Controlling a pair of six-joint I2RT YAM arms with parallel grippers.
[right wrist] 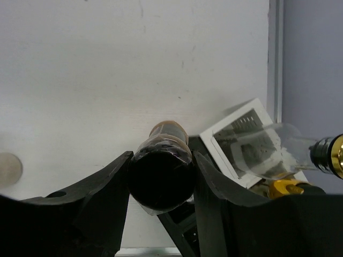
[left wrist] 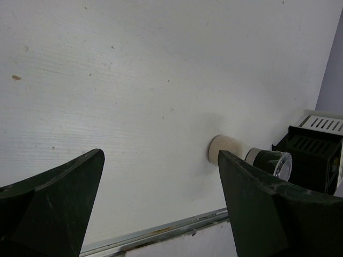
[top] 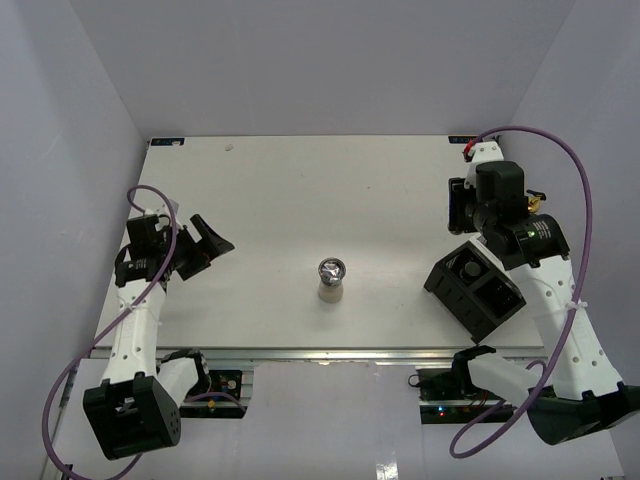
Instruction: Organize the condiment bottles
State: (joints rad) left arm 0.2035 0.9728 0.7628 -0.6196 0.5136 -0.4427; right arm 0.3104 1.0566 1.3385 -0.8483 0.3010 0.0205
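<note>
The chrome-topped shaker (top: 331, 278) stands alone mid-table; in the left wrist view it shows as a cream body with a shiny top (left wrist: 228, 152). My left gripper (top: 203, 245) (left wrist: 161, 184) is open and empty, well left of the shaker. My right gripper (top: 463, 207) (right wrist: 161, 160) is shut on a small dark black-capped jar (right wrist: 161, 174), held above the table next to the black rack (top: 475, 288). The clear glass bottle with a gold spout (right wrist: 284, 147) shows over the rack in the right wrist view. A yellow-topped bottle shows beside the glass one.
The black compartmented rack (right wrist: 236, 142) sits tilted near the table's front right edge, also in the left wrist view (left wrist: 311, 155). The metal front rail (left wrist: 161, 231) and grey walls border the white table.
</note>
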